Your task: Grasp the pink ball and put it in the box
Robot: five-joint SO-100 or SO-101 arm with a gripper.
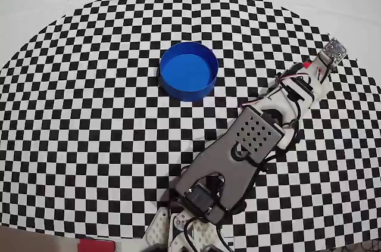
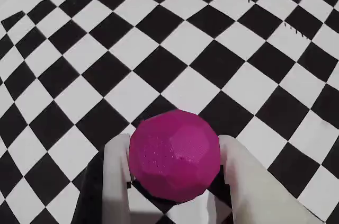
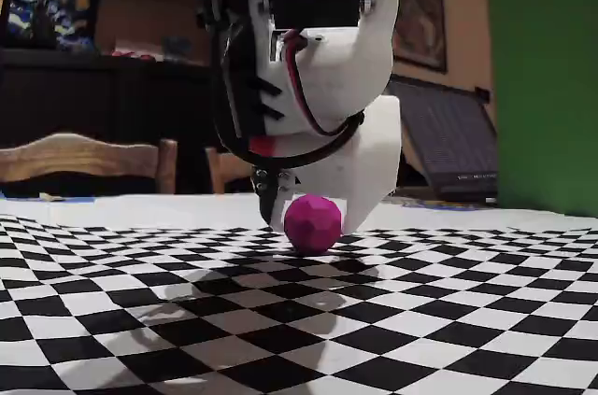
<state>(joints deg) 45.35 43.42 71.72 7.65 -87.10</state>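
End effector (image 2: pixel 175 155) clamped on pink ball (image 2: pixel 174 155), low over checkered desk (image 2: pixel 159 38); box (image 1: pixel 188 71) well apart.

Overhead camera straight down on the checkered surface (image 1: pixel 89 115); wrist camera close above it; fixed camera low, level, near.

white printed arm (image 1: pixel 296 94) with a grey perforated plate (image 1: pixel 257 131), black motors and red-and-white cables (image 3: pixel 297 68)

ball (image 2: pixel 174 156) sits between the tool's (image 2: pixel 175 152) fingers, box (image 1: pixel 188 71) well apart.
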